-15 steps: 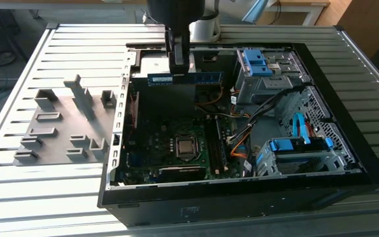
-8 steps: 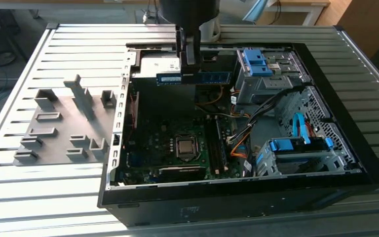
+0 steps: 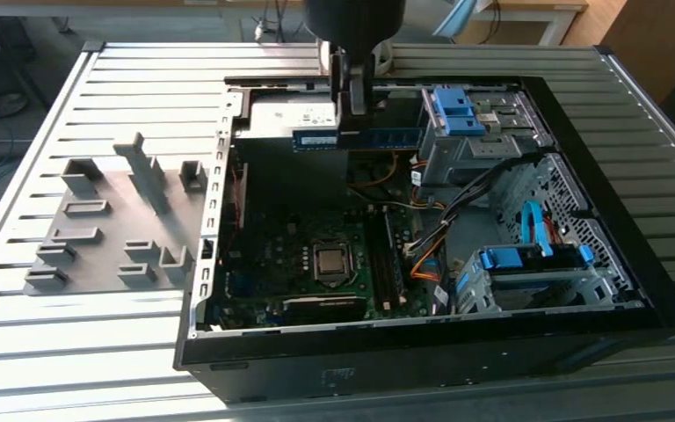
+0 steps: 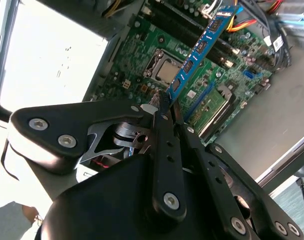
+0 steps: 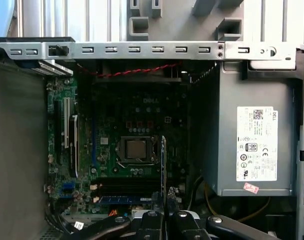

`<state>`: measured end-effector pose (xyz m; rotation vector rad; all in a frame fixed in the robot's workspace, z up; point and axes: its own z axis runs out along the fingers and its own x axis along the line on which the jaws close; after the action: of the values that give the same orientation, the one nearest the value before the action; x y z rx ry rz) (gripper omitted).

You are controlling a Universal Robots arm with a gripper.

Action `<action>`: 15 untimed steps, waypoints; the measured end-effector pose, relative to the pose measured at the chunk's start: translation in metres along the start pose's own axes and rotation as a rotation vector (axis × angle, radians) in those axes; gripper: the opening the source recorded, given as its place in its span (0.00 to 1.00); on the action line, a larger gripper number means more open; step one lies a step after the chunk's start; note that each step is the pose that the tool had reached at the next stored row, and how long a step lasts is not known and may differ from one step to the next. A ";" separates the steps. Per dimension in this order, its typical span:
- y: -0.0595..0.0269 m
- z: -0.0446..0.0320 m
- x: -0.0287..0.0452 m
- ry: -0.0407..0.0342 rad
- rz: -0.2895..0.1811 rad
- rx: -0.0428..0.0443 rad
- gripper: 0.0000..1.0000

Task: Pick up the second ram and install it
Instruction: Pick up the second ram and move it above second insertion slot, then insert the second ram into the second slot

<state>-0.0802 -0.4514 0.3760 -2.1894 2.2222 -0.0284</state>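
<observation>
The second ram is a thin blue board with black chips. It hangs level above the back of the open computer case, with my gripper shut on its middle from above. In the second wrist view the ram sticks out from my gripper over the green motherboard. Seen edge-on in the first wrist view, the ram stands above the memory slots, beside the processor socket, held in my gripper well clear of the board.
A grey slotted tray lies on the ribbed table at the exterior view's left. Inside the case are a grey power supply, blue-handled drive cages and loose cables. The case's metal rim frames the bay.
</observation>
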 end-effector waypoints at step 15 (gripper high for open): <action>-0.0162 0.0005 -0.0002 0.0000 0.000 0.0000 0.14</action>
<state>-0.0640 -0.4514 0.3760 -2.1892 2.2223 -0.0284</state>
